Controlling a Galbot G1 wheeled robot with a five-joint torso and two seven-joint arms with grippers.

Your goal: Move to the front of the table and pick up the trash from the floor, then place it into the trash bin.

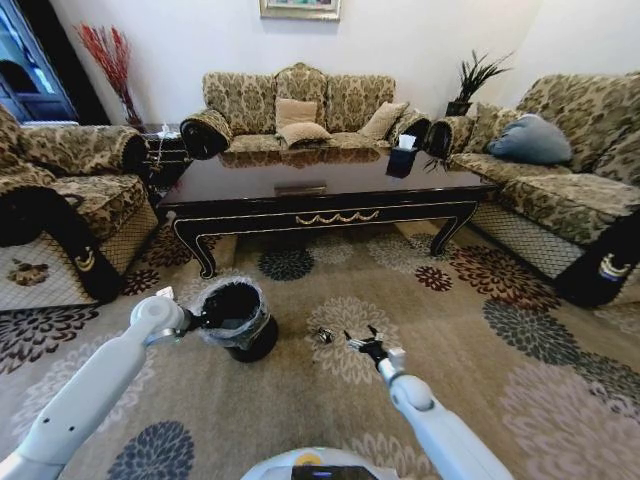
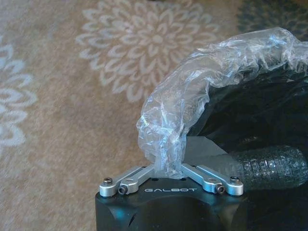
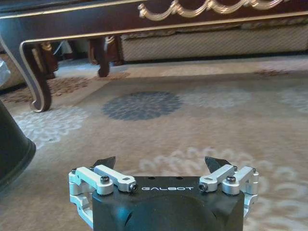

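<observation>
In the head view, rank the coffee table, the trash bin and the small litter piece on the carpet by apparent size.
1. table
2. trash bin, held at its rim by the left gripper
3. litter piece, left of the open right gripper

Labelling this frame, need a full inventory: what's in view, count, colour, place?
table: 1, dark brown with gold trim, centre, ahead of robot
tissue box: 1, dark, on table's right end
trash bin: 1, black with clear liner, on carpet in front of table
trash: 1 small piece, carpet between bin and right pincer
floor: beige carpet, flower medallions
sofas: 3, patterned, left, back, right
plant: 1, green, back right corner
left pincer: 1, shut on the bin's liner at the rim
right pincer: 1, open, low over carpet facing the table
</observation>
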